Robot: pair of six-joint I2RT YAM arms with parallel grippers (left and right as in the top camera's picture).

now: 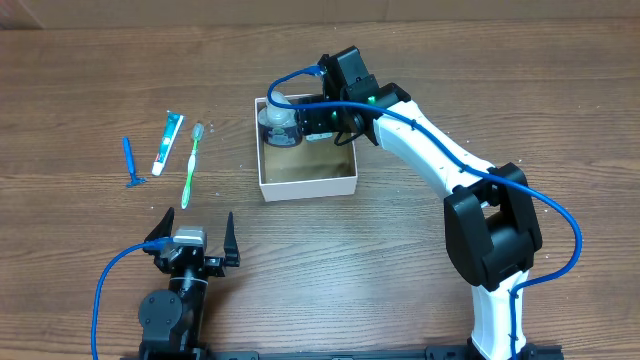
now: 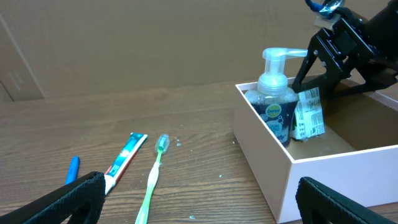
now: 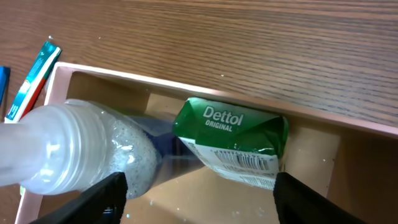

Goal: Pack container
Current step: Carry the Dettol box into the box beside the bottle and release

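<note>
Container [image 1: 310, 186] sits on the tabletop [image 1: 350, 270], with a pump bottle [image 2: 273, 106] upright in its far-left corner and a green Dettol carton [image 3: 233, 140] just beside the bottle, against the far wall. Right end effector [image 1: 312, 120] reaches into that same corner of the container, fingers spread wide either side of the carton, gripping nothing. Left end effector [image 1: 197, 220] is near-left of the container, fingers apart and empty; toothpaste [image 1: 167, 143], toothbrush [image 1: 191, 165] and blue razor [image 1: 131, 163] lie left of the container.
</note>
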